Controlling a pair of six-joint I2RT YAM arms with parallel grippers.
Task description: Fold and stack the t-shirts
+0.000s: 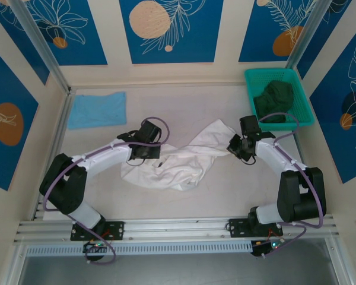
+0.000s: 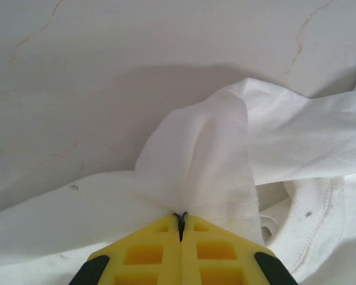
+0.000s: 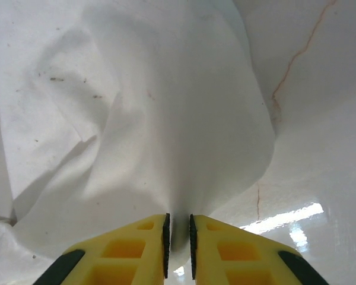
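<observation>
Left hand (image 2: 181, 215) clenches and right hand (image 3: 178, 218) is closing on the crumpled white t-shirt (image 1: 179, 166), sleeves indistinguishable.

**Unclear bits**

Wrist views: left pincer (image 2: 181, 218) & right pincer (image 3: 178, 230) cut off at btm edge; white t-shirt (image 2: 219, 160) runs off frame. Top view: its dark marks too small to read; dark-green cloth (image 1: 276, 98) in far-right basket (image 1: 272, 72), garment type unclear.
</observation>
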